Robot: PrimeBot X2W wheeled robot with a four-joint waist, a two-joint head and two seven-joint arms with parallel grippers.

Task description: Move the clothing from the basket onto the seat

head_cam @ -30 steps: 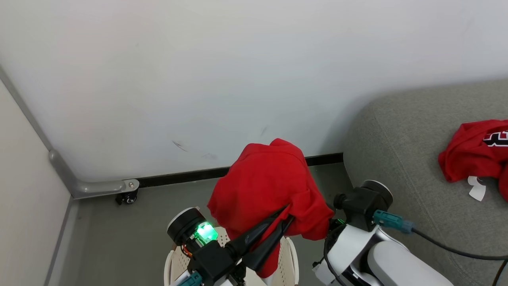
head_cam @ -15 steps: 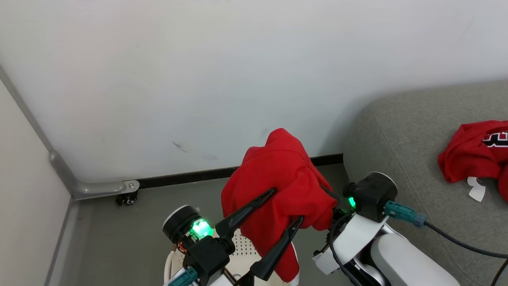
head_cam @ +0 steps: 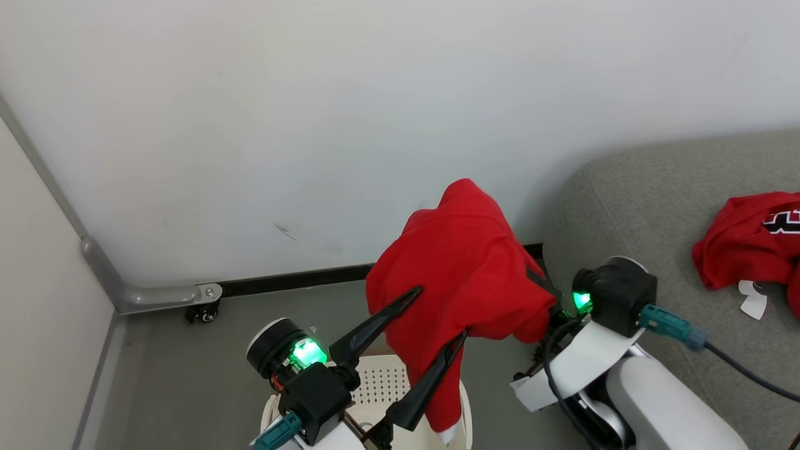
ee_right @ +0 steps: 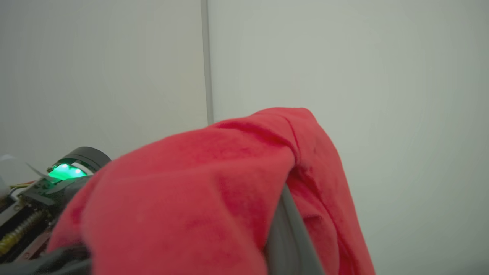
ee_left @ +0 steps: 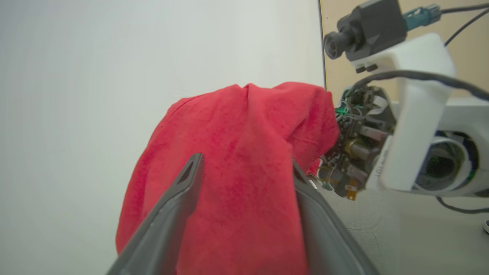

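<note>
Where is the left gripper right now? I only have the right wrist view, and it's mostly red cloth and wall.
Observer: In the head view the left gripper has its jaws open, one finger on each side of the red garment, not pinching it.
Operator: What's underneath the cloth?
Observer: The basket. The garment's lower end dangles at its right edge.
Operator: And the seat?
Observer: The seat is on the robot's right, with another red garment lying on it.
</note>
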